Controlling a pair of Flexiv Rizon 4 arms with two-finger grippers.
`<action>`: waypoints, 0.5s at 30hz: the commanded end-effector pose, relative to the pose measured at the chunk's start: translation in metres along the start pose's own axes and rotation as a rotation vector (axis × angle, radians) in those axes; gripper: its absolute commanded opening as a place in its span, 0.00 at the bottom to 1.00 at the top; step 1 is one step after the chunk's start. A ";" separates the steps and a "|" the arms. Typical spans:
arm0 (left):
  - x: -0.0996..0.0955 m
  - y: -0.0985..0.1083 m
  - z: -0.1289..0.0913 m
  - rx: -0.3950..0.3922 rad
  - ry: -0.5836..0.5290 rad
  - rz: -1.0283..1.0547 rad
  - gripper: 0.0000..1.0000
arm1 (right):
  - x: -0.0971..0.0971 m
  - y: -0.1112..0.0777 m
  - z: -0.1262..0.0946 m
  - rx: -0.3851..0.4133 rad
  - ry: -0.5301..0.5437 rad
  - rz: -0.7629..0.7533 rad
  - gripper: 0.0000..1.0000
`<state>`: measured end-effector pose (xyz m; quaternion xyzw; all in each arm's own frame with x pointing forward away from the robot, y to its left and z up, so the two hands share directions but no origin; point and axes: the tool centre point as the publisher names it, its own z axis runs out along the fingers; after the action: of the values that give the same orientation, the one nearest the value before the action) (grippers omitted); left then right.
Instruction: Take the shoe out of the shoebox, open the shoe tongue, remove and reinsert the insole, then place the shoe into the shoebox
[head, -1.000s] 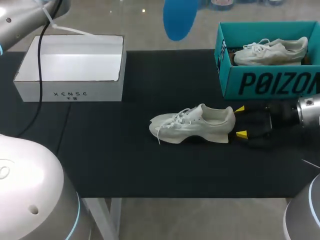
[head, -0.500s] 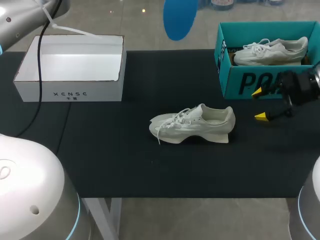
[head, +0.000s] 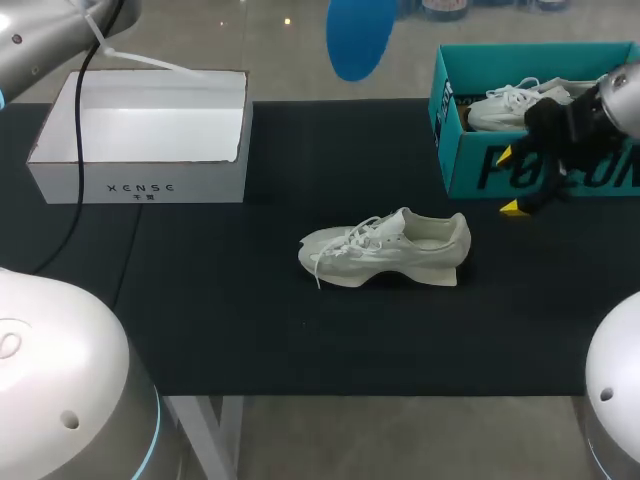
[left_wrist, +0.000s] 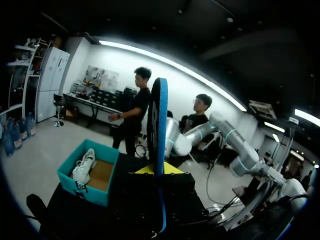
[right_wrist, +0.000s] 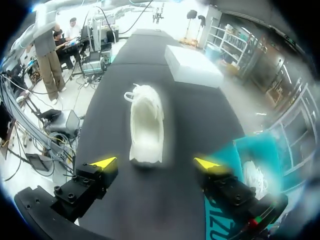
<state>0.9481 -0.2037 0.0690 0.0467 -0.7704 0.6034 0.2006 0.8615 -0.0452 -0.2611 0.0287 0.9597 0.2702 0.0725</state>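
A white shoe (head: 385, 250) lies on its sole mid-table, toe to the left, heel to the right. My right gripper (head: 508, 182) hangs open in front of the teal shoebox (head: 470, 172), apart from the shoe's heel. In the right wrist view the shoe (right_wrist: 146, 122) lies ahead of the wide-open gripper (right_wrist: 155, 163), with nothing between the fingers. A blue insole (head: 360, 35) hangs above the table's far edge. The left wrist view shows the insole (left_wrist: 159, 130) edge-on, with my left gripper (left_wrist: 154, 170) shut on it.
A second white shoe (head: 540, 102) rests inside the teal shoebox at the back right. An open white box (head: 140, 140) stands at the back left. The black mat (head: 250, 320) is bare around the shoe.
My right gripper has drawn back from the shoe's heel, risen and moved toward the back right, in front of the teal shoebox. The shoe and the insole have stayed put.
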 end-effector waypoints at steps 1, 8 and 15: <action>0.000 0.000 0.000 0.000 0.001 0.001 0.00 | -0.002 0.011 0.002 0.286 0.022 -0.011 1.00; 0.000 0.000 0.000 0.000 0.001 0.001 0.00 | 0.006 0.017 -0.001 0.353 0.035 -0.025 1.00; 0.000 0.000 0.000 0.000 0.001 0.001 0.00 | 0.010 0.005 -0.005 0.351 0.044 -0.019 1.00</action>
<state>0.9481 -0.2037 0.0691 0.0467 -0.7704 0.6034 0.2007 0.8523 -0.0401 -0.2565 0.0241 0.9913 0.1201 0.0476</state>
